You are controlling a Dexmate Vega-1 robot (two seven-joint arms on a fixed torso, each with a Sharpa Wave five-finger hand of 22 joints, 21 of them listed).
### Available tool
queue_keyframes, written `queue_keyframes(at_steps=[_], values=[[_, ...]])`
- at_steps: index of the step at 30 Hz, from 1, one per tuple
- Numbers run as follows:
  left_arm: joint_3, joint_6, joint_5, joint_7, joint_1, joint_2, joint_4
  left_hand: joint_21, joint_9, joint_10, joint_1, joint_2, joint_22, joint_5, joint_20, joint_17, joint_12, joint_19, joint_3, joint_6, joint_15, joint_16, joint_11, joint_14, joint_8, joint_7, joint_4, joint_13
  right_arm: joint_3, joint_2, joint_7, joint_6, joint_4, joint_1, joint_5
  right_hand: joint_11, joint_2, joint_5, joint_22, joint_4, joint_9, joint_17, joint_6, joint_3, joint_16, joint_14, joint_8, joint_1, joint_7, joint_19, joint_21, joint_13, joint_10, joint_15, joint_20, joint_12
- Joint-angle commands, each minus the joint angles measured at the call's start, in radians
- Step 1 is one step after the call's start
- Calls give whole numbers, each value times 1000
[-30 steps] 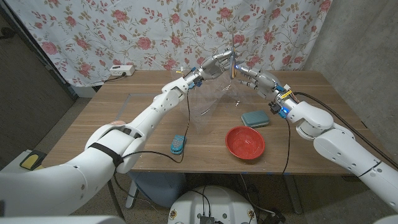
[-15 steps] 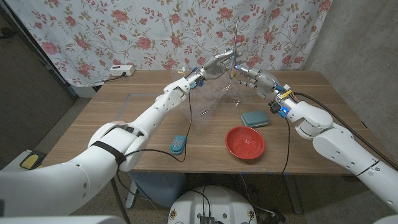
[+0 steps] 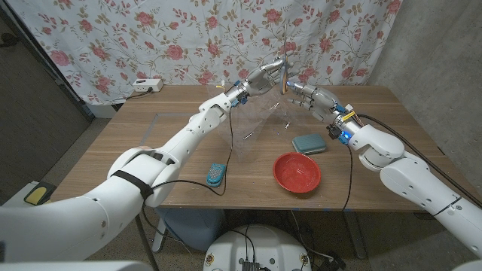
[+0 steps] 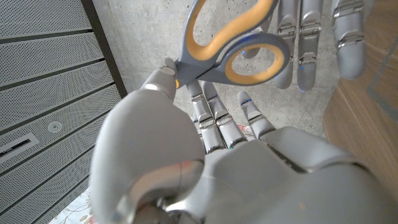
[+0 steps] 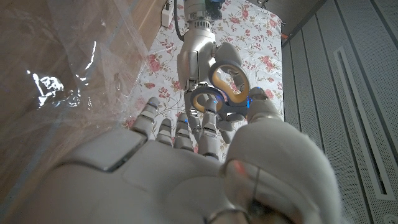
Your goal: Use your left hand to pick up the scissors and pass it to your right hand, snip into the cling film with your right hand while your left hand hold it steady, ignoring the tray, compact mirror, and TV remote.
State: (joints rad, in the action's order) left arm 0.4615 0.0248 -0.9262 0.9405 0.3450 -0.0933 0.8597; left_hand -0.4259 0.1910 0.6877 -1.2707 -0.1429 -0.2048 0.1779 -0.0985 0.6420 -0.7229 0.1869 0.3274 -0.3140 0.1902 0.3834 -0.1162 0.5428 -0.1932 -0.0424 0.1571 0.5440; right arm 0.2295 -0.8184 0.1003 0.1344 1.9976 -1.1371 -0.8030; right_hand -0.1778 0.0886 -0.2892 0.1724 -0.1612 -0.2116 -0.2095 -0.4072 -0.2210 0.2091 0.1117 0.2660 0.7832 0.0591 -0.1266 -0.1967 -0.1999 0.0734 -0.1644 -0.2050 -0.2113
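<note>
Left robot hand (image 3: 263, 76) grasping scissors (image 3: 285, 66) raised above cling film (image 3: 260, 120); right robot hand (image 3: 310, 96) released, fingers beside handles

Even indoor light, cling film (image 5: 56, 81) glare

red bowl (image 3: 297, 172), power strip (image 3: 147, 85)

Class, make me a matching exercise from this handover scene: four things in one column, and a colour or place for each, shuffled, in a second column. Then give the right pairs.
Things:
1. scissors
2. bowl
3. case
4. TV remote

Colour or place:
A. round and red, on the table's near side
B. small and blue, by the table's front edge
C. held up in the left hand, close to the right hand
D. teal, lying just behind the red item

Pairs: 1-C, 2-A, 3-D, 4-B
</note>
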Motion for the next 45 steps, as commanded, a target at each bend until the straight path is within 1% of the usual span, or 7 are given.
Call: queue_keyframes(at_steps=[1, 10, 17, 30, 40, 43, 45], values=[[-2, -11, -7, -8, 13, -8, 20, -8, 1, 91, 0, -9, -2, 7, 0, 4, -9, 0, -1, -7, 36, -5, -94, -18, -7, 3, -1, 5, -2, -2, 15, 6, -14, 0, -6, -2, -11, -8, 1, 8, -5, 1, 21, 2, 7, -9, -9, -6, -2, -10, -5, 0, 7, 0, -3, -7], [-3, -11, -12, -1, 11, -2, 5, -9, 1, 91, 2, -9, -2, 7, 0, 5, -9, 0, -2, -6, 34, -6, -94, -15, -7, 2, -2, 5, 7, -1, 19, -7, -16, 10, -12, 9, -13, -9, 1, 11, -6, 1, 20, 3, 4, -1, -11, -12, -5, -11, -3, 1, -3, 5, -6, -2], [-3, -15, -14, 3, 11, 0, 1, -10, 1, 91, 2, -9, -2, 7, 0, 6, -9, 0, -2, -6, 34, -8, -95, -14, -7, 2, -2, 4, 8, 4, 12, -8, -16, 11, -15, 23, -6, -14, 1, 13, -6, 1, -28, -1, 1, 5, 0, -13, -13, -12, 0, 1, 8, 19, -5, -4], [-6, -24, -18, 4, 14, -4, 5, -11, 1, 91, 1, -10, -2, 8, -1, 9, -10, -1, -1, -5, 35, -11, -95, -14, -6, 4, -1, 3, 17, 12, 28, -18, -32, 23, -37, 26, -7, -13, 1, 23, -2, -2, -20, 4, -2, 20, -14, -34, 9, -6, 4, 1, 6, 18, -6, -1], [-4, -30, -17, 7, 11, 0, 2, -12, 1, 89, 2, -10, -1, 8, -1, 11, -8, -1, -2, -6, 34, -14, -95, -14, -7, 3, -2, 1, 22, 23, 35, -12, -43, 31, -44, 40, 2, -10, 1, 33, -1, -5, -42, 6, 0, 24, -11, -50, -7, -2, 5, 1, 8, 22, -4, -1], [-4, -34, -19, 4, 13, 0, 5, -13, 1, 90, 2, -10, -1, 8, -1, 11, -9, -1, -1, -5, 35, -15, -94, -14, -7, 3, -2, 1, 20, 26, 26, -18, -41, 29, -51, 54, 8, -10, 1, 34, 0, -5, -66, 5, 1, 24, -5, -54, -16, -2, 5, 1, 13, 26, -4, -2], [-5, -34, -20, 3, 14, 0, 6, -13, 1, 90, 2, -10, -1, 8, -1, 11, -9, -2, -2, -5, 35, -15, -95, -14, -7, 3, -2, 2, 22, 26, 27, -17, -44, 31, -49, 61, 13, -10, 1, 32, 1, -5, -84, 1, 3, 20, -1, -53, -23, -5, 4, 1, 21, 34, 7, -4]])
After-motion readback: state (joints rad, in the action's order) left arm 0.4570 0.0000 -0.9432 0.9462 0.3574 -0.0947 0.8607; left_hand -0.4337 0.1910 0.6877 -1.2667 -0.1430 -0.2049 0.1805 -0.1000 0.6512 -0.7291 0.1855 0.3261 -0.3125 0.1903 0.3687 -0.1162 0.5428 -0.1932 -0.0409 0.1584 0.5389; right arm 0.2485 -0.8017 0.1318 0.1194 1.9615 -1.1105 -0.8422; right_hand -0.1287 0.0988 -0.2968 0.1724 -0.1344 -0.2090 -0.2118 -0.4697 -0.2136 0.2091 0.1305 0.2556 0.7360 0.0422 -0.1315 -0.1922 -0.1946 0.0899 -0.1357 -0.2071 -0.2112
